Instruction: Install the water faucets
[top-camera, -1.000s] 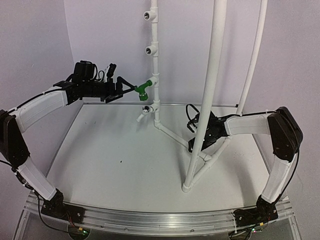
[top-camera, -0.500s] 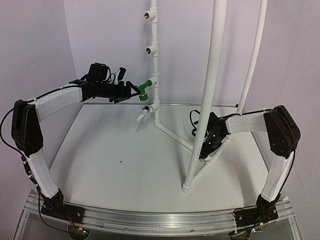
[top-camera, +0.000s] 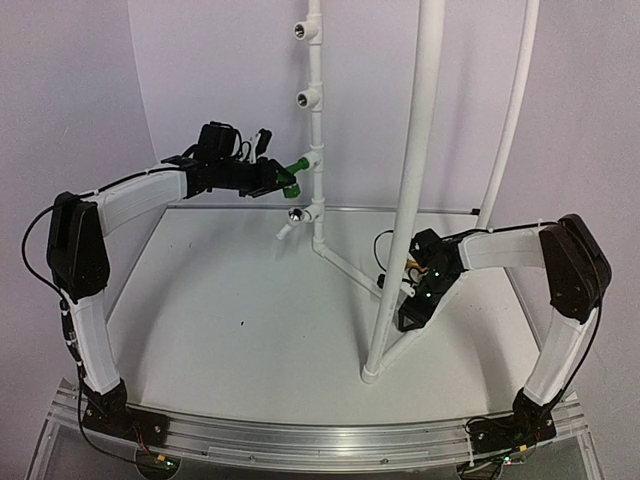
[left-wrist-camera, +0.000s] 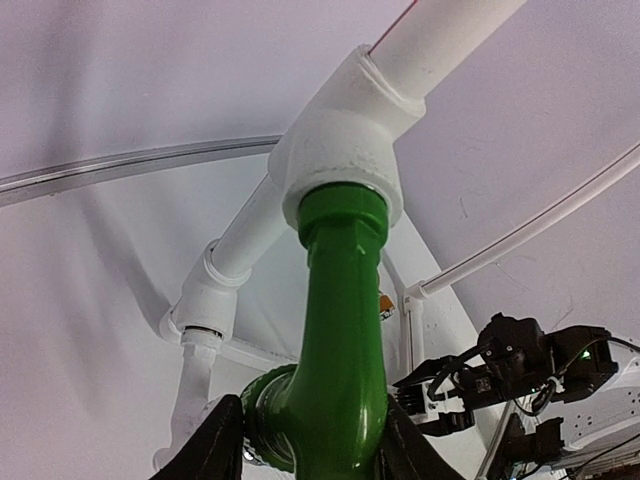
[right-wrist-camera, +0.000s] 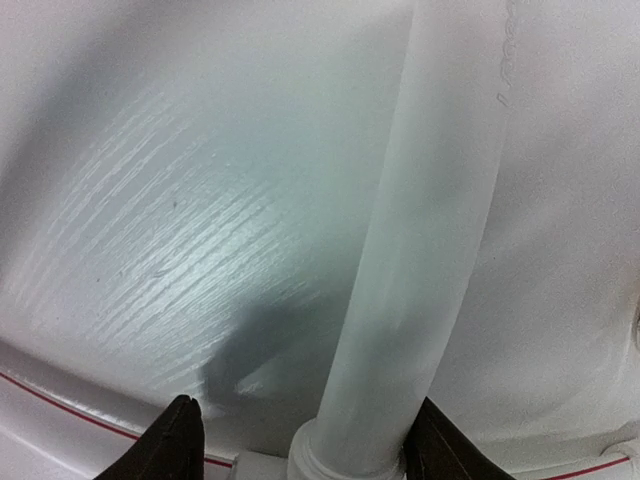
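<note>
A green water faucet sticks out of a white tee fitting on the thin upright pipe. My left gripper is shut on it, with a black finger pressed against each side of its body. In the tee below sits a second small tap with a shiny round top and a pale spout. My right gripper is open around the low diagonal pipe. One of its fingers touches the pipe and the other stands apart.
Two more tee fittings with open round mouths sit higher on the thin pipe. A diagonal pipe runs from it to the frame's foot. A curved thin pipe rises at the right. The right arm shows in the left wrist view.
My left gripper has moved right onto the green faucet and its jaws have closed on it. My right gripper has moved toward the front, to the foot end of the diagonal pipe, and its jaws have narrowed a little.
</note>
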